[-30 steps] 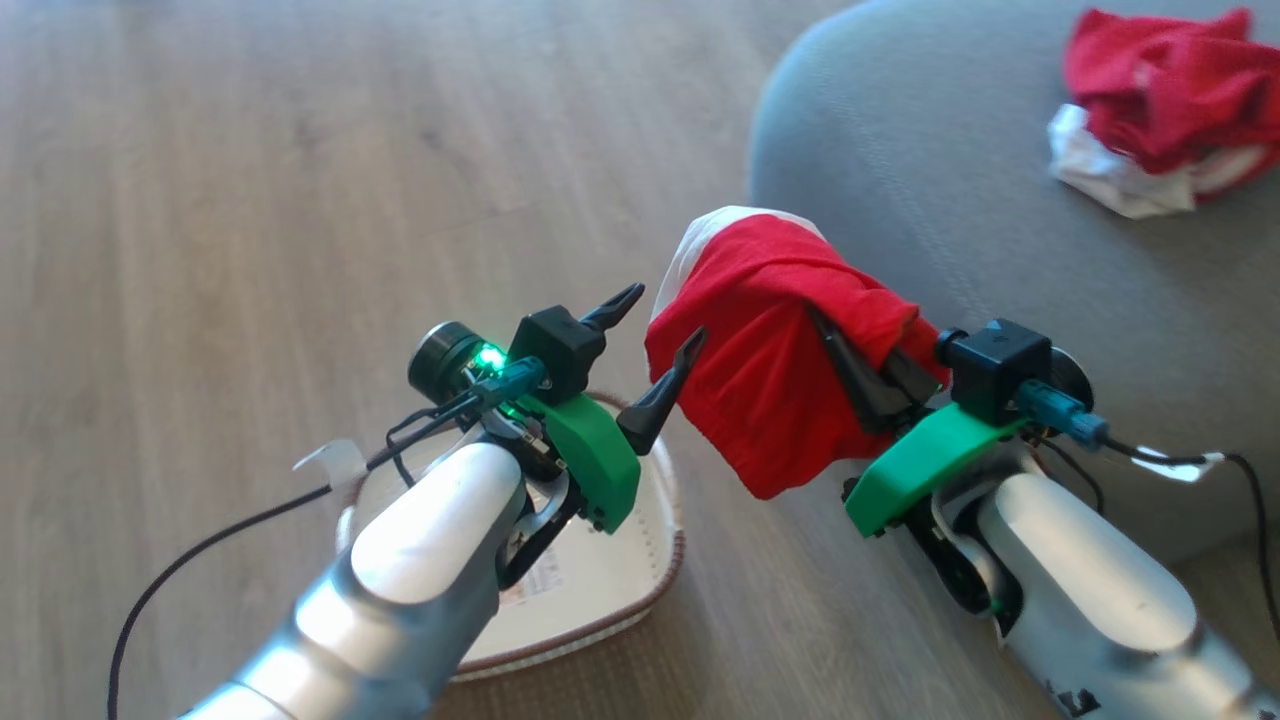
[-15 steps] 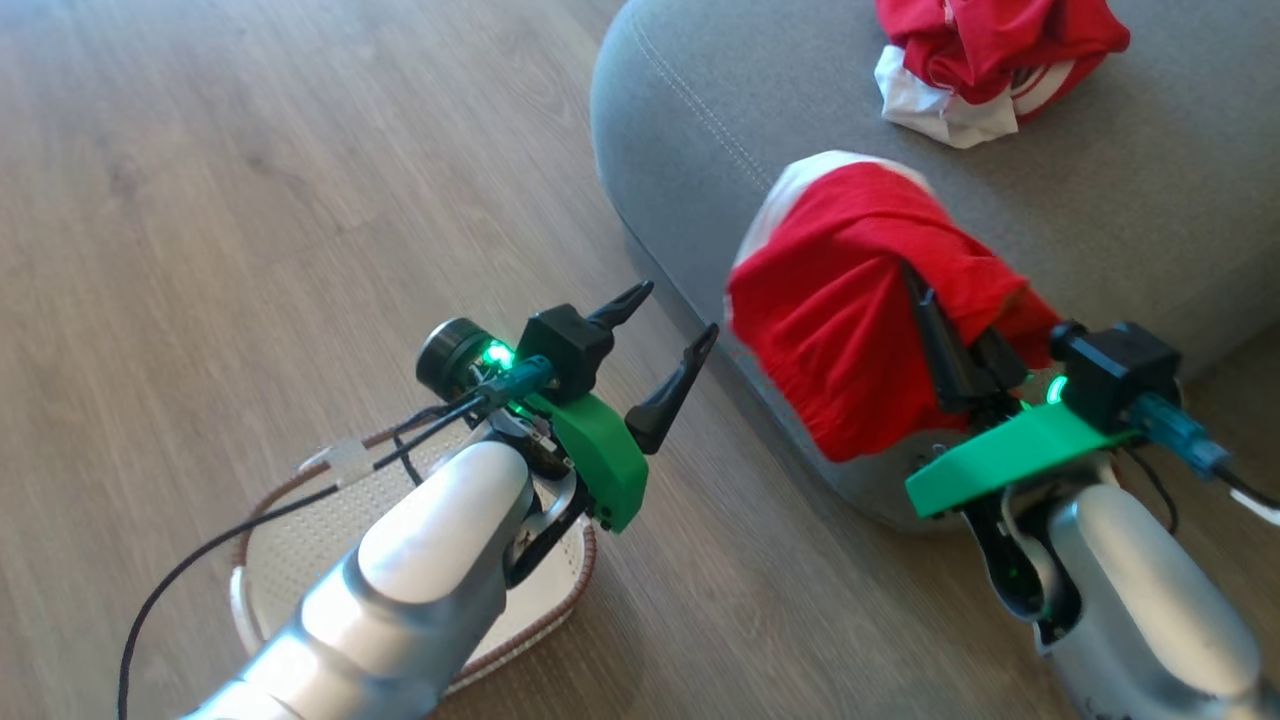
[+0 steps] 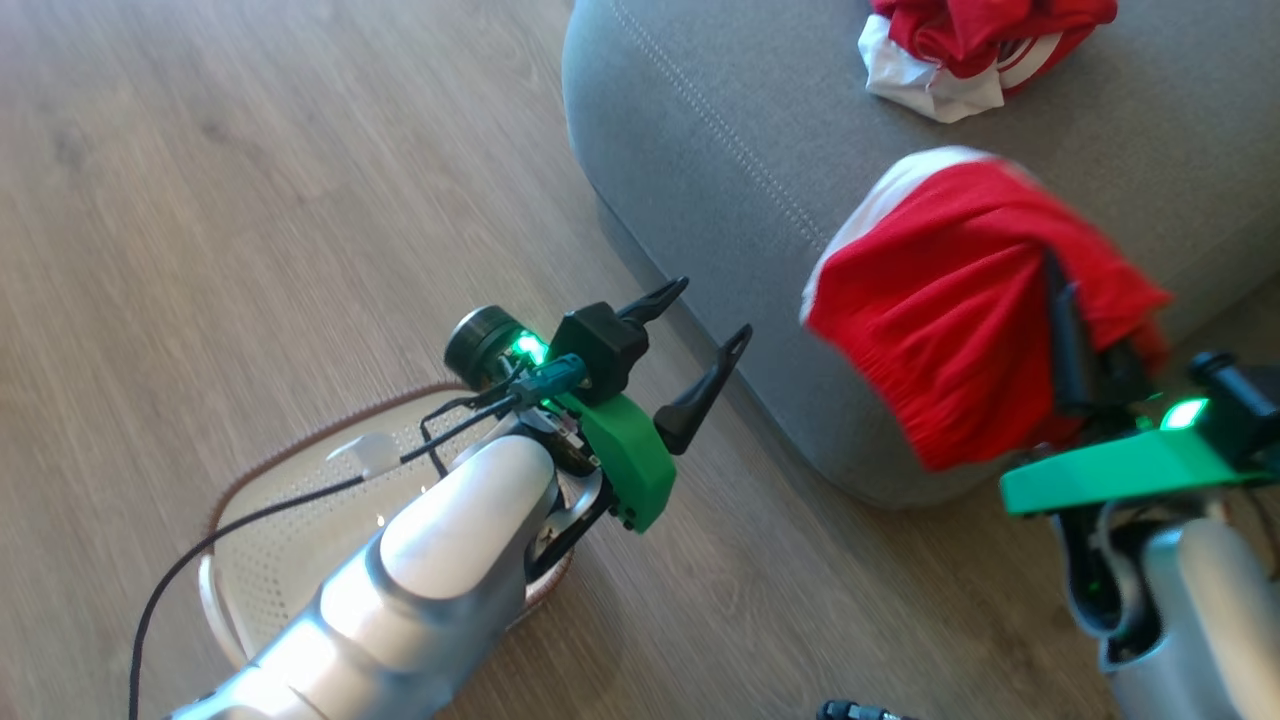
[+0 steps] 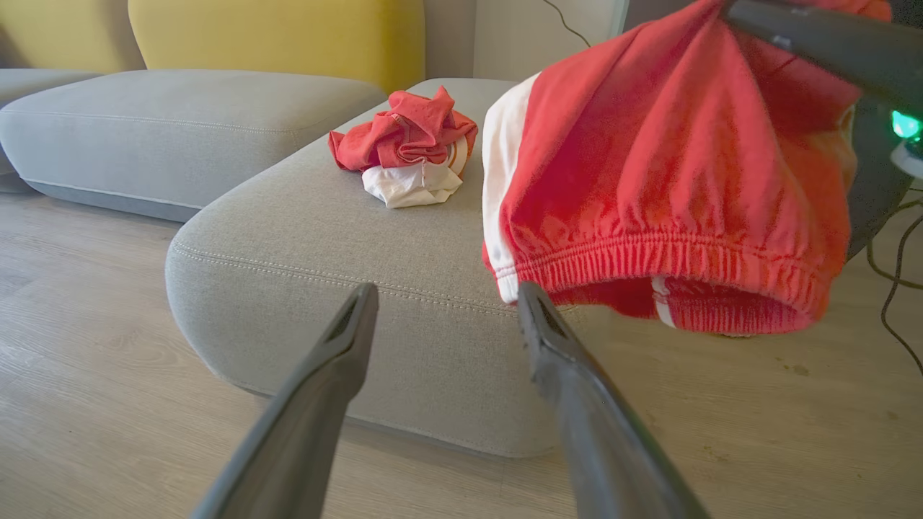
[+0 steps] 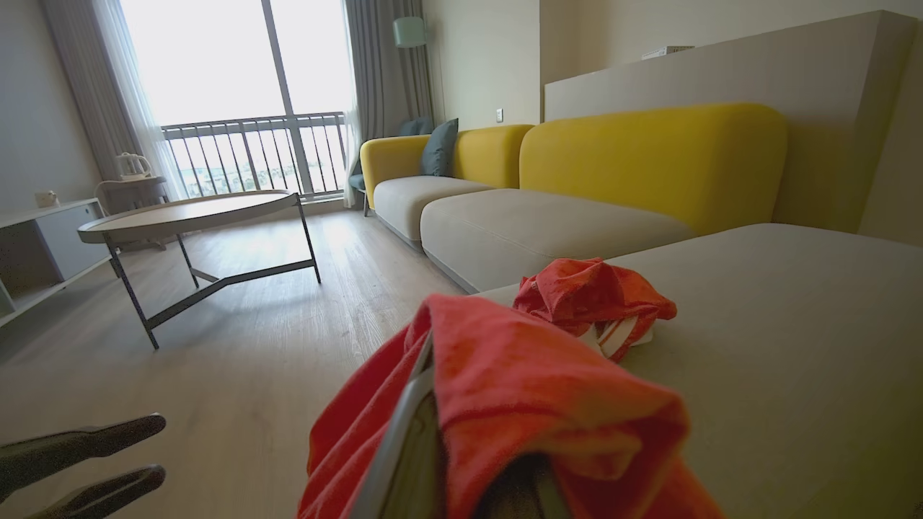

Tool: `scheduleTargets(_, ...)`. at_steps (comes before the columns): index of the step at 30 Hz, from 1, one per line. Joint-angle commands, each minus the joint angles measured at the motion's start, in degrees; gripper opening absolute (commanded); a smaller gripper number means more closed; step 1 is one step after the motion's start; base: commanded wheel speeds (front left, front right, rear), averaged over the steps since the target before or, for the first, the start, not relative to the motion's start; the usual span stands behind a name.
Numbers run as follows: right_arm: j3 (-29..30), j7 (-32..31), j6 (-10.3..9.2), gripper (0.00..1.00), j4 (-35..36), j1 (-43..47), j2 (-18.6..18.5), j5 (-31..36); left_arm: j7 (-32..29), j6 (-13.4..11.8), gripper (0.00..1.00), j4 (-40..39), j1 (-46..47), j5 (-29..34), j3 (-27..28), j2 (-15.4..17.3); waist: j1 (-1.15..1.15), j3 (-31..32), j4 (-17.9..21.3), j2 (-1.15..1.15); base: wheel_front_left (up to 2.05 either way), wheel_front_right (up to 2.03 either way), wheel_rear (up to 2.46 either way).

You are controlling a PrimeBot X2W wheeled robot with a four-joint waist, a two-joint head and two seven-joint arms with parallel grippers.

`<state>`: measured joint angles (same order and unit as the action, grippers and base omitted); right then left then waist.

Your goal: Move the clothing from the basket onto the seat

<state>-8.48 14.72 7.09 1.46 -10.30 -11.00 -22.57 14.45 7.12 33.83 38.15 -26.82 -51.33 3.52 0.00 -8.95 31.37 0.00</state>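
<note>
At the seat's (image 3: 720, 150) rounded corner, right gripper (image 3: 1075, 350) clamps a draped red garment (image 3: 950, 320), not yet resting on it. Carry it further onto the seat, near the red pile (image 3: 980, 40) lying there, before releasing; left gripper (image 3: 712, 308) gapes empty beside the seat.

The clothing (image 4: 670, 166) over the right claw (image 3: 1062, 300) is soft, matt red knit cloth with a ribbed elastic hem and a white panel. Just beyond that claw, the seat (image 4: 303, 238) is grey woven fabric, matt, with pale stitching. The fingers (image 4: 321, 404) of the left claw (image 3: 715, 308) are dark, probably matt plastic. Below it, the floor (image 3: 250, 200) looks like satin-finished wood.
</note>
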Motion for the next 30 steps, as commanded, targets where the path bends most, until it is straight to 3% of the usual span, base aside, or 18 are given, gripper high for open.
scheduleTargets(1, 0.6, 0.3, 0.40, 0.00, 1.9, -2.5, -0.3, 1.1, 0.5, 0.4, 1.00, -2.3, 3.5, -0.1, 1.3, 0.4, 0.00, -1.0, -0.1, 0.00, 0.00, 0.00, 0.00)
scheduleTargets(10, 5.5, 0.3, 0.40, 0.00, -2.8, -13.4, -4.2, 3.9, 0.5, 0.3, 1.00, -7.0, 3.9, 2.3, 1.5, 2.3, 0.00, -6.5, -0.4, 0.00, 0.00, 0.00, 0.00)
scheduleTargets(14, 8.3, 0.3, 0.40, 0.00, -6.1, -18.1, -7.6, 5.0, 0.5, 0.3, 1.00, -8.8, 4.8, 3.7, 0.7, 2.3, 0.00, -9.9, -2.7, 0.00, 0.00, 0.00, 0.00)
scheduleTargets(30, 19.8, 0.3, 0.40, 0.00, -17.4, -39.0, -15.3, 6.2, -1.8, 0.3, 1.00, -12.0, 10.7, 4.7, -2.7, 3.6, 0.00, -23.0, -8.8, 0.00, 0.00, 0.00, 0.00)
